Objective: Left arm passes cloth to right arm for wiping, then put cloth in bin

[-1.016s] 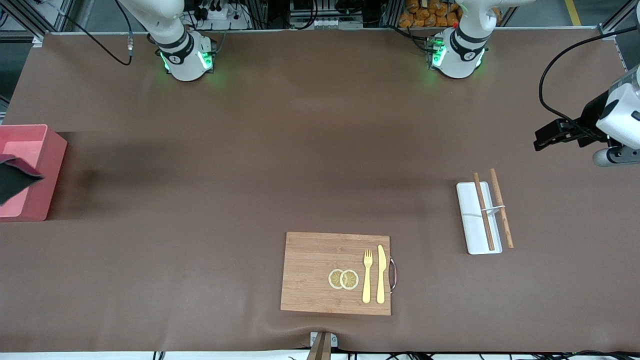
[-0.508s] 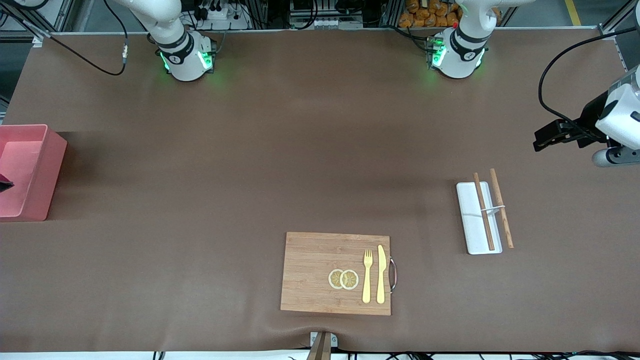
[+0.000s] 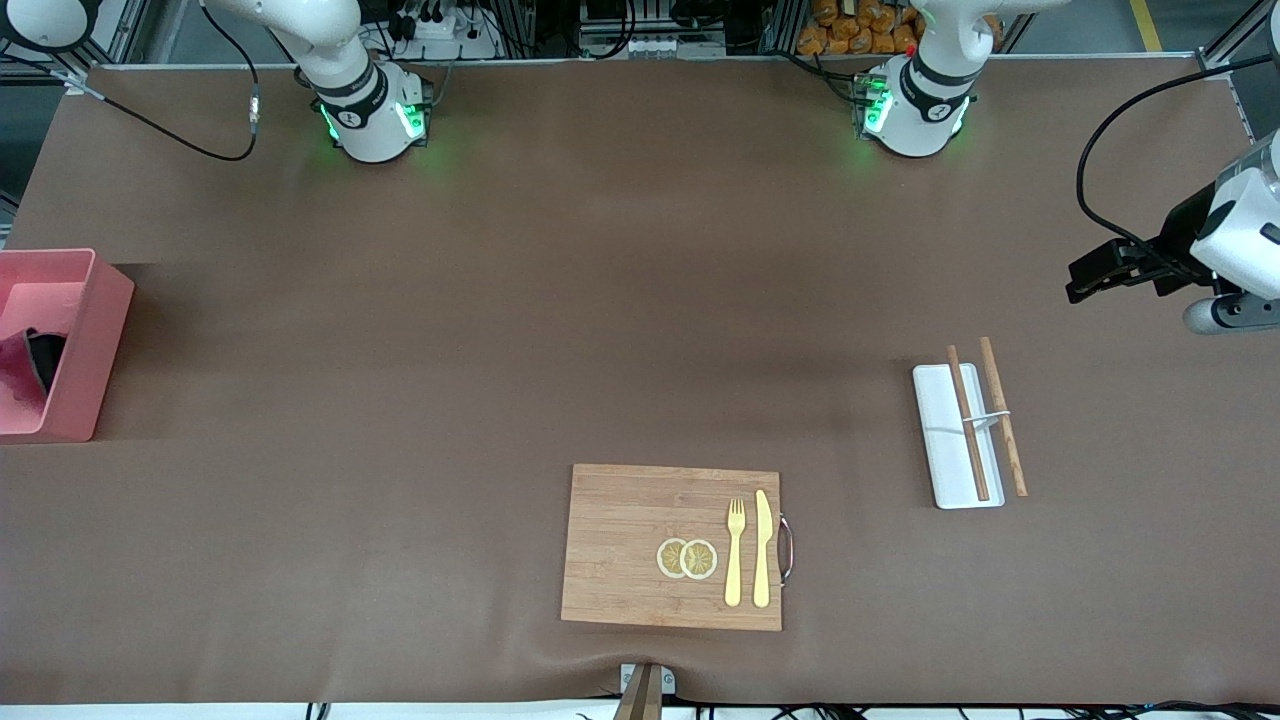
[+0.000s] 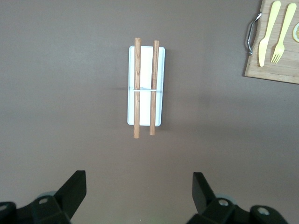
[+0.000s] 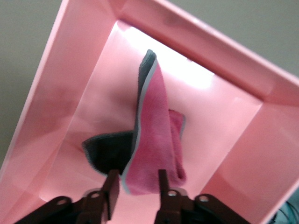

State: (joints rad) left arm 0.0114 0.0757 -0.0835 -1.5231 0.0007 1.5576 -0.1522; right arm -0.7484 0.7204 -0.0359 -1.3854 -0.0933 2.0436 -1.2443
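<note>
The magenta cloth [image 3: 22, 372] with its dark grey reverse lies crumpled in the salmon-pink bin [image 3: 100, 340] at the right arm's end of the table. In the right wrist view the cloth [image 5: 156, 135] stands folded against the bin's floor, inside the bin's walls [image 5: 70, 93]. My right gripper [image 5: 137, 179] is over the bin, just above the cloth's edge, fingers apart and holding nothing; it is out of the front view. My left gripper [image 3: 1085, 280] waits open and empty in the air at the left arm's end of the table, and its own wrist view [image 4: 138, 196] shows its fingers wide apart.
A flat white tray [image 3: 950, 470] with two wooden sticks [image 3: 968, 420] lies below the left gripper, also in the left wrist view [image 4: 159, 84]. A wooden cutting board [image 3: 620, 540] with a yellow fork, a knife and lemon slices lies near the table's front edge.
The cloth hung from the right gripper over the bin and now lies in the bin, let go. The left arm has not moved.
</note>
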